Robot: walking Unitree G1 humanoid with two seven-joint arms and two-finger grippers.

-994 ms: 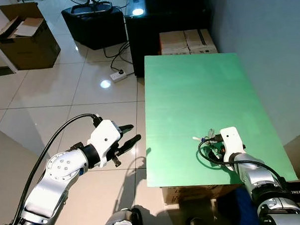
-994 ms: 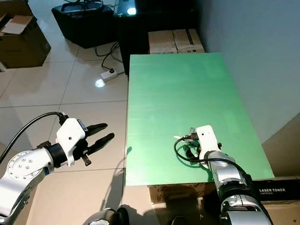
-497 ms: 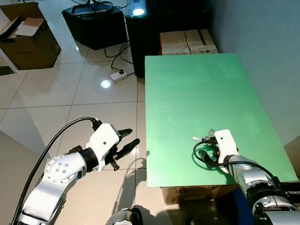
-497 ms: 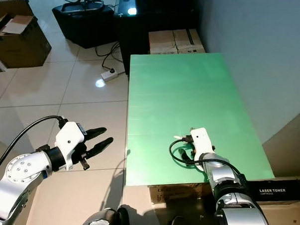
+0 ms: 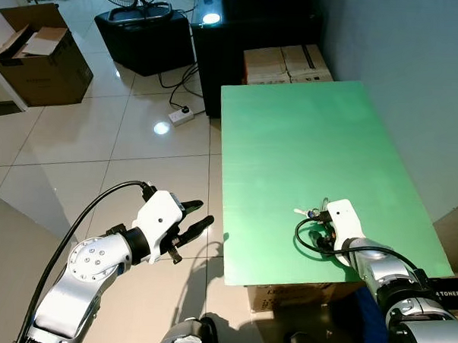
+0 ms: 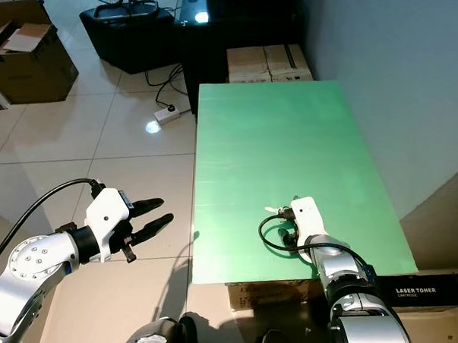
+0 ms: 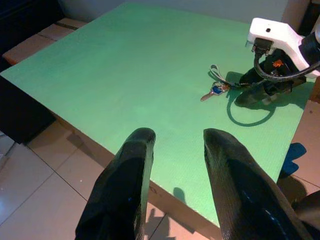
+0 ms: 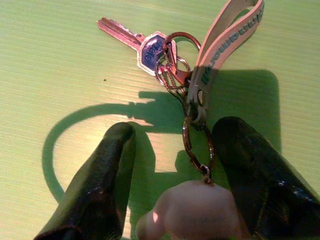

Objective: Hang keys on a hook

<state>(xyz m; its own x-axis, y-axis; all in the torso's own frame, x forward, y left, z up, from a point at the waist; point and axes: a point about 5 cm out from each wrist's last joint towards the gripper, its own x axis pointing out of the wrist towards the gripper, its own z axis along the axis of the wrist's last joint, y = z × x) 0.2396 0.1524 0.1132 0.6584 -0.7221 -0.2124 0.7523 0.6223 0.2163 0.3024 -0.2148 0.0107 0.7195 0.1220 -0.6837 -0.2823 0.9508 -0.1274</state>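
Observation:
A bunch of keys (image 8: 165,55) lies on the green table (image 5: 291,136) near its front edge: a blue-headed key, metal rings, a pale strap and a pinkish round charm (image 8: 190,210). My right gripper (image 8: 179,130) is down at the table, open, its two black fingers either side of the charm and its ring. In the head views the keys (image 5: 309,213) poke out just beyond the right wrist's white housing (image 5: 342,217). My left gripper (image 5: 196,222) hangs open over the floor, left of the table's front corner, holding nothing.
Two cardboard boxes (image 5: 287,64) and a black cabinet (image 5: 250,28) stand beyond the table's far end. A power strip (image 5: 182,116) and cables lie on the tiled floor. An open carton (image 5: 40,53) sits far left. A grey wall runs along the table's right side.
My right gripper has shifted a little left along the table, closer onto the keys. My left gripper has dropped slightly. The keys lie where they were.

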